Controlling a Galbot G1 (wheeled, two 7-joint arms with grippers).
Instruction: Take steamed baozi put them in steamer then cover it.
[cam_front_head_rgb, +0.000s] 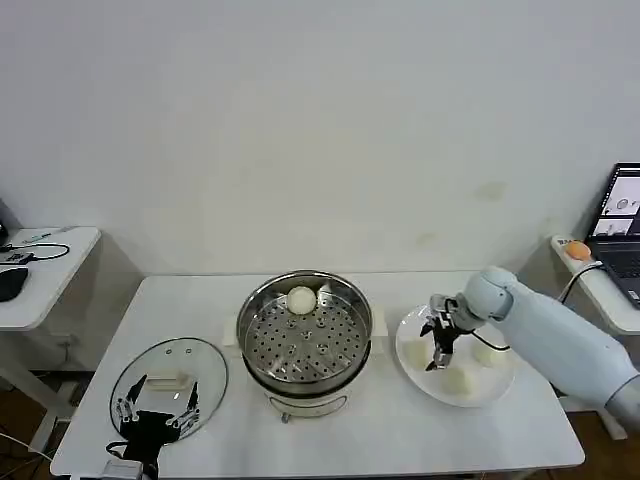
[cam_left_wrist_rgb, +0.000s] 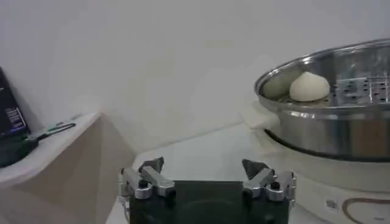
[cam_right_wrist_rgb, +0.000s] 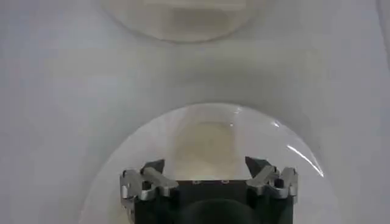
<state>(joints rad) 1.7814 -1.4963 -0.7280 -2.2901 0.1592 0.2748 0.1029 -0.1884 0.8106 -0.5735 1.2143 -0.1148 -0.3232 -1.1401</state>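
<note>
Looking down from my head, I see my right gripper (cam_front_head_rgb: 438, 350) hanging fingers-down over the white plate (cam_front_head_rgb: 500, 388), its fingers spread and holding nothing. One steamed baozi (cam_front_head_rgb: 457, 380) lies just beside it on the near side, and another baozi (cam_front_head_rgb: 487, 352) sits close on its outer side. Across from that gripper, toward my middle, stands the steamer (cam_front_head_rgb: 243, 322), uncovered, with a single bun (cam_front_head_rgb: 301, 298) resting on the far edge of its perforated tray. My left gripper (cam_front_head_rgb: 157, 408) waits over the near edge of the cover (cam_front_head_rgb: 205, 368), which lies flat on the table (cam_front_head_rgb: 400, 435). From my left wrist, the left gripper (cam_left_wrist_rgb: 204, 165) is wide open and empty. The steamer (cam_left_wrist_rgb: 329, 128) rises ahead of it and off to one side, and the bun inside (cam_left_wrist_rgb: 309, 87) peeks over the rim. From my right wrist, the right gripper (cam_right_wrist_rgb: 205, 164) is also spread wide over a pale round surface that I take for the plate. A cream patch lies just ahead between the fingers, but I cannot tell whether it is a bun. I judge that I am at the picking step for a second bun. Next I must centre the open fingers around one bun, lower, close gently so the soft dough is not crushed, lift, and carry it over the steamer rim. The lid comes last.
</note>
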